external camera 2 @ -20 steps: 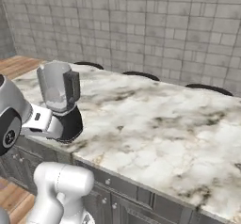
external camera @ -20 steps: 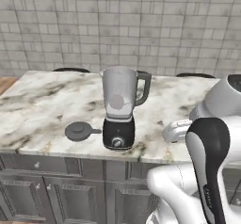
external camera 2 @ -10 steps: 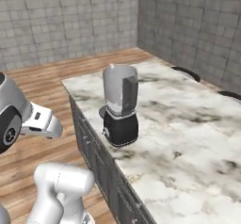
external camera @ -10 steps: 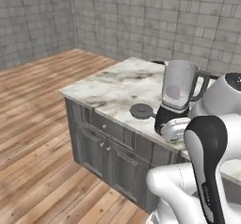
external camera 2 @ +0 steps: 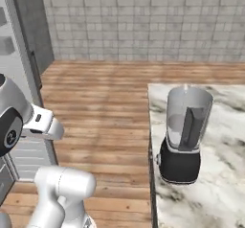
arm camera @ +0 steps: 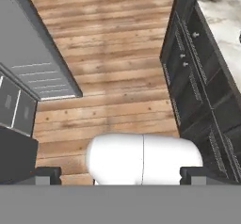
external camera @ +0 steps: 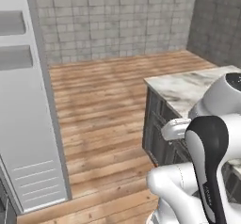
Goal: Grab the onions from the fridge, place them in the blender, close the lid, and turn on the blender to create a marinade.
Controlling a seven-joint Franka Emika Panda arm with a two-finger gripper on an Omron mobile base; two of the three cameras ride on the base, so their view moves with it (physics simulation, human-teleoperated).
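Our claw (arm camera: 120,173) hangs with its jaws spread wide and nothing between them, pointing down at the wooden floor (arm camera: 108,53). The fridge (external camera: 26,105) stands off to the claw's left, grey and tall. The blender (external camera 2: 184,136) sits on the marble table (external camera 2: 215,174) to the claw's right, near the table's edge, above dark cabinets (arm camera: 197,77).
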